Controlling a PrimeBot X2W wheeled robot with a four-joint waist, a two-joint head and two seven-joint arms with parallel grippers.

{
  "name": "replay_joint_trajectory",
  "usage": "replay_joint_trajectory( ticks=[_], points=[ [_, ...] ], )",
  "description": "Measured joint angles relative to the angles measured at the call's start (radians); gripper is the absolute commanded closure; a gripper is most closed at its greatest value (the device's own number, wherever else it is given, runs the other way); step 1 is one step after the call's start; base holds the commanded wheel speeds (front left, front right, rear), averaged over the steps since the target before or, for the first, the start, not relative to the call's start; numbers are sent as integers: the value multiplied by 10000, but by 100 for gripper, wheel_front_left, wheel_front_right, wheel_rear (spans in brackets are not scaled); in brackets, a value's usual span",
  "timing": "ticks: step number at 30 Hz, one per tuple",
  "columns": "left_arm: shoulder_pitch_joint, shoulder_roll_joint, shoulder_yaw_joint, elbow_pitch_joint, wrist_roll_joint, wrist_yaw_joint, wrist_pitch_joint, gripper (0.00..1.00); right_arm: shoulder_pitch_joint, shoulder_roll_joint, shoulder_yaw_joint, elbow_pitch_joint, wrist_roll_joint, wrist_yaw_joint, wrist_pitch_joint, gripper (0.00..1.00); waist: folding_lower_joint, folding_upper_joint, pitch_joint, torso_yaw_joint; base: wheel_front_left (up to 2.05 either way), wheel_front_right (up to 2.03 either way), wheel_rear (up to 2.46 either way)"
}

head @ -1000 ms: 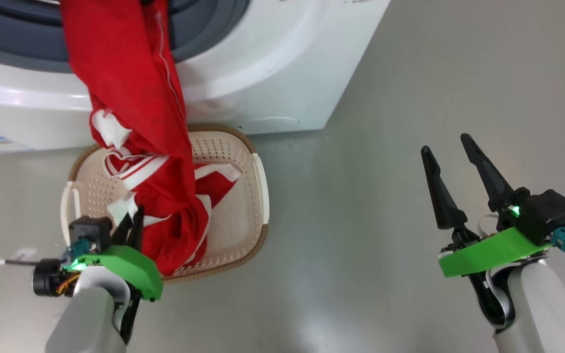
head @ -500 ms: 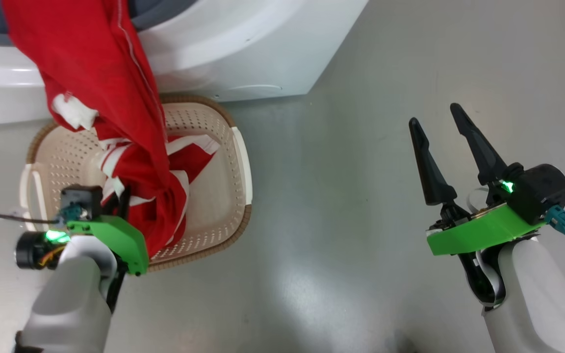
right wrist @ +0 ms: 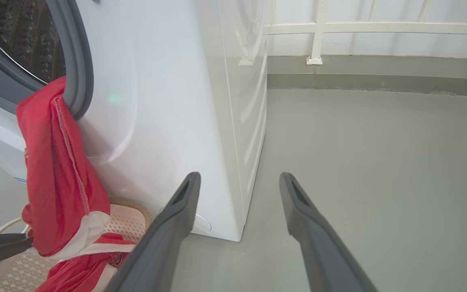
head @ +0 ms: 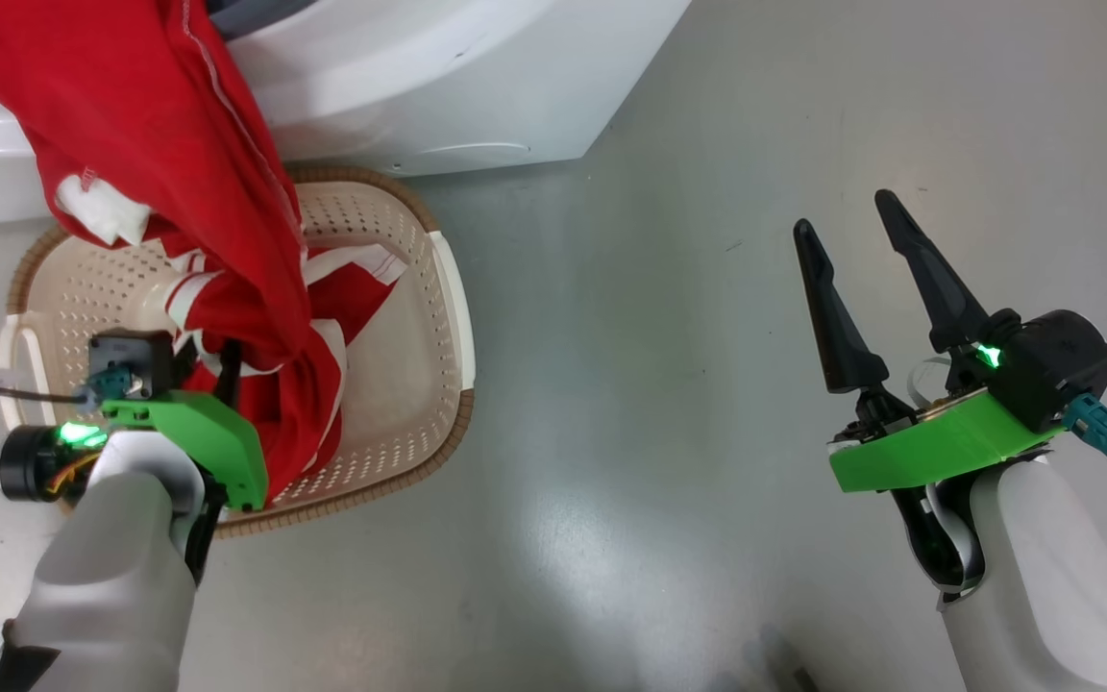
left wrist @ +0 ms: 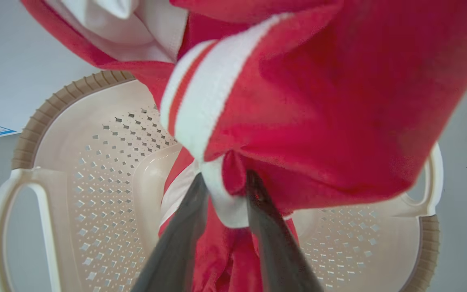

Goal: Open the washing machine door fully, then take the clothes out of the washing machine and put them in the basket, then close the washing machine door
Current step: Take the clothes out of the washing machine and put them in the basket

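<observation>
Left wrist view shows the left gripper with its two fingers a little apart and a white-striped fold of the clothes between them; whether they press it, I cannot tell. The red cloth hangs from the opening of the washing machine down into the basket, which stands on the floor against the machine's front. I judge that a release now may leave the upper part caught on the opening's rim. The left forearm reaches over the basket's near edge. The right gripper, jaws wide, hangs over the floor, well apart.
</observation>
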Motion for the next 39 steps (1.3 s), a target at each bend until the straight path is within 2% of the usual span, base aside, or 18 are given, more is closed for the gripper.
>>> replay_joint_trajectory(
  ticks=[3,22,32,39],
  points=[
    [-60,2,-86,-6,-96,0,0,0,-1,2,0,6,0,0,0,0,0,0,-28,13,0,0,0],
    [222,10,-328,-995,-882,0,0,0,7,-77,-2,128,-2,0,0,0,0,0,-552,272,0,0,0],
    [633,207,612,-2644,-865,0,0,0,63,-196,-71,130,-2,0,0,0,0,0,-804,499,0,0,0],
    [1419,215,1561,-4433,-316,0,-2,0,119,-307,-171,115,-2,0,0,0,0,0,-955,660,0,0,0]
  ],
)
